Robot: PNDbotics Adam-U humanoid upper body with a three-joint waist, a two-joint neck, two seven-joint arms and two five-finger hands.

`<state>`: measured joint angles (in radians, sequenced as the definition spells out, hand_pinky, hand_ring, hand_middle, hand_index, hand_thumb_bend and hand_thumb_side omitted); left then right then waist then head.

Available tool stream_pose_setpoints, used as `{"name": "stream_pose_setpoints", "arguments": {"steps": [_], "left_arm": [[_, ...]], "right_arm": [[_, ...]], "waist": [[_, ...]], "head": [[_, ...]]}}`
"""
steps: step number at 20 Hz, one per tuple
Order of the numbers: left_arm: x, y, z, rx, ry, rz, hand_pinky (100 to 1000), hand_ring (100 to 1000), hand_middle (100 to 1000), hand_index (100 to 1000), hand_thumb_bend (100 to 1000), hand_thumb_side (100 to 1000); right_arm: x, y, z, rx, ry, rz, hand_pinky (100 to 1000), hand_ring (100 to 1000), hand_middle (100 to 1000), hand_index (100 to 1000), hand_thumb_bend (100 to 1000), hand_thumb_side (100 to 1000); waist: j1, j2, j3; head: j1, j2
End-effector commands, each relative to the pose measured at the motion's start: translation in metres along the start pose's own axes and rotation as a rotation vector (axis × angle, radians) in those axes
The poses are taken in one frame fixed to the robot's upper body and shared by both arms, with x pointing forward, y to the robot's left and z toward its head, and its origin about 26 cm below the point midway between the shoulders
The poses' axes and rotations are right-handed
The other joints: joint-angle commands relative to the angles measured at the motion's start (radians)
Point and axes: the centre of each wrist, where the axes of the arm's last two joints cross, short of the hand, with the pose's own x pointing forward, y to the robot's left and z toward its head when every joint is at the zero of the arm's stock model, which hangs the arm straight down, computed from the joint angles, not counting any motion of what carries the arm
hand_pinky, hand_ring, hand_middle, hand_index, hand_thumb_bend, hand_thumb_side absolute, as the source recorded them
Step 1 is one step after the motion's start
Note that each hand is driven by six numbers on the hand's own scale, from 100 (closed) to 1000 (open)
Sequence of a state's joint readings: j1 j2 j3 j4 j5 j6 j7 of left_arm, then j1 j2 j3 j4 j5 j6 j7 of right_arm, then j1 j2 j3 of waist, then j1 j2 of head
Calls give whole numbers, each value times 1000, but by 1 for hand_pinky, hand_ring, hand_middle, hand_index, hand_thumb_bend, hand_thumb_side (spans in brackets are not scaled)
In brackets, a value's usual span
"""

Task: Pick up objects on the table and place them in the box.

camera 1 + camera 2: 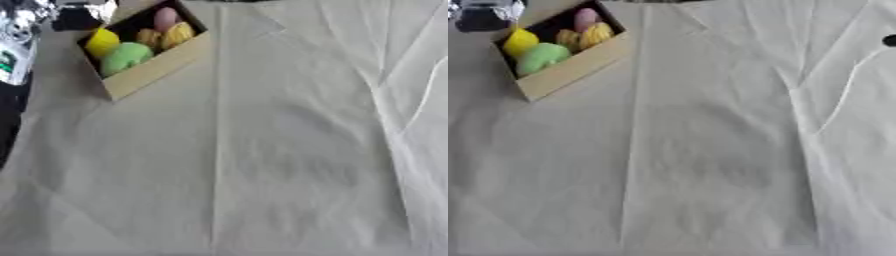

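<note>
A: Where does the box (pixel 153 70) sit?

B: At the far left of the cloth (pixel 289 150), turned askew, one corner pointing toward the robot. It is a shallow tan box with a dark inside.

A: What lies in the box?

B: A green lump (pixel 124 56) fills the near-left part. A yellow piece (pixel 101 41) is just beyond it, against the box's left wall. To the right of the green lump lie two orange-yellow pieces (pixel 166 36) side by side, touching. A pink piece (pixel 165 18) lies at the box's far corner, behind those two. What each of them is cannot be told.

A: And outside the box?

B: The cloth is white and creased, with a long fold running from beside the box toward the robot and slanting folds well to the box's right. Left of the box, over the cloth, show the dark and shiny shapes (pixel 22 30) of the robot's left hand, blurred.

A: The robot's hands?

B: The left hand shows, blurred, at the top left in both views, but nothing can be said of its fingers.
</note>
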<state>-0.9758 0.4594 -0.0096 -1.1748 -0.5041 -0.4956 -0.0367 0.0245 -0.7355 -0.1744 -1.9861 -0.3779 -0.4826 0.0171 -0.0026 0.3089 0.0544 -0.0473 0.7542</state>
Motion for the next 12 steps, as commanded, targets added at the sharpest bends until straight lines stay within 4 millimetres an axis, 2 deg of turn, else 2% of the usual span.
{"name": "stream_pose_setpoints", "arguments": {"steps": [1, 6, 12], "left_arm": [[27, 51, 9, 205, -100, 148, 692, 743, 722, 840, 100, 582], [63, 81, 59, 437, -120, 440, 702, 757, 734, 871, 100, 570], [80, 97, 106, 602, -120, 536, 720, 777, 746, 883, 100, 588]], "right_arm": [[8, -10, -5, 7, -48, 22, 1000, 765, 767, 859, 100, 586], [11, -17, -3, -33, -91, 20, 1000, 767, 767, 858, 100, 586], [11, -21, 4, -57, -139, 26, 1000, 769, 767, 856, 100, 584]], "waist": [[-12, -40, 5], [-14, -54, 14], [-16, -67, 20]], "head": [[-28, 14], [-57, 16], [-68, 16]]}}
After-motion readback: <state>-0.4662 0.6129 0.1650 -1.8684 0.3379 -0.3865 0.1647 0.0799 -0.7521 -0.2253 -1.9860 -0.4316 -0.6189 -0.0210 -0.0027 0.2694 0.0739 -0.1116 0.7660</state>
